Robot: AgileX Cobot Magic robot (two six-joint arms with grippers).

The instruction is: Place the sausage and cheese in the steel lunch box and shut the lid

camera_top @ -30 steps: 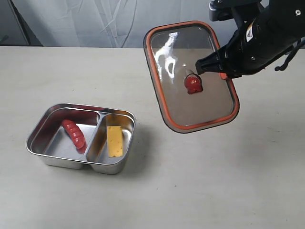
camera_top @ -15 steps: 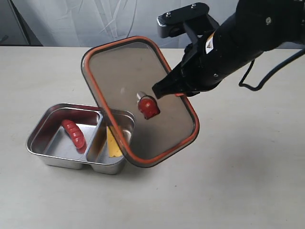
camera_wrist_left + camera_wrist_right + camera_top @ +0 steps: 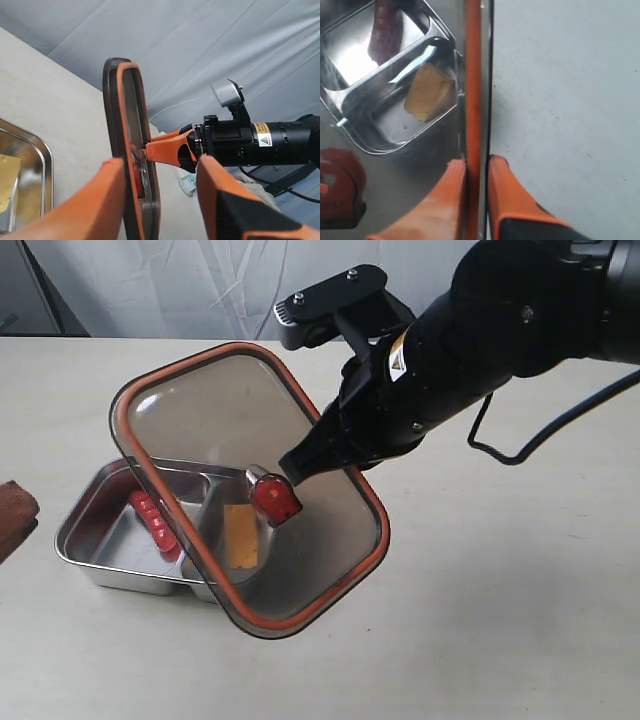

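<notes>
The steel lunch box [image 3: 75, 540] sits on the table at the left. The dark-red sausage [image 3: 150, 516] lies in its left compartment and the yellow cheese [image 3: 240, 537] in its right one. My right gripper [image 3: 300, 462] is shut on the rim of the smoky lid [image 3: 200, 425], holding it tilted above the box's right half; the red valve tab [image 3: 275, 498] faces me. In the right wrist view the fingers [image 3: 507, 195] pinch the lid's orange edge [image 3: 472, 75], and the cheese [image 3: 427, 92] and sausage [image 3: 387, 30] show through it. My left gripper [image 3: 160, 165] is open, holding nothing.
The pale table [image 3: 500, 620] spreads round the box, with grey cloth behind it. A brown shape [image 3: 15, 512] pokes in at the exterior view's left edge, close to the box. The right arm [image 3: 480, 330] reaches across from the back right.
The right gripper has carried the lid leftward and down, from beside the box to partly over it. A brown shape has entered at the left edge.
</notes>
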